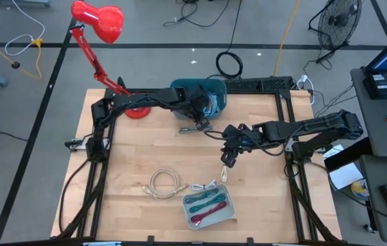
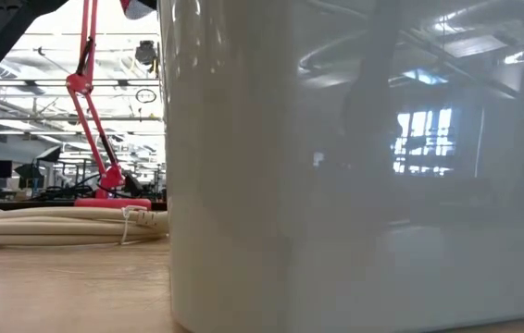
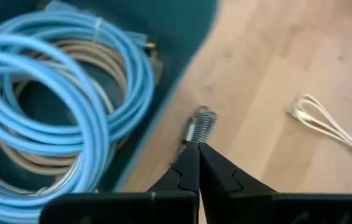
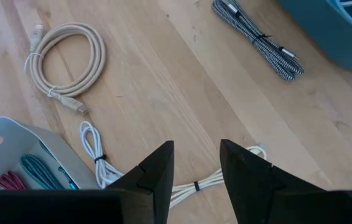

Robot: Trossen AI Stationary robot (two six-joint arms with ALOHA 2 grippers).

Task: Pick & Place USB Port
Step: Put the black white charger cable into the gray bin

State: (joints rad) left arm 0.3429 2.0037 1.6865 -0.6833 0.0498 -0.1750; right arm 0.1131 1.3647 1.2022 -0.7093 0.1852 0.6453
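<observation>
Hovering half-open, the right pincer (image 4: 196, 163) has the bundled white cable (image 4: 216, 179) directly beneath, lying crosswise (left pincer (image 3: 196, 149), pinched shut, is farther).

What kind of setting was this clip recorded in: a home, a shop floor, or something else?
Most likely a robotics lab or open workshop. The light wooden table stands on a grey floor strewn with loose black cables, with a black standing fan nearby, and the low view shows a large hall with exposed ceiling trusses.
</observation>
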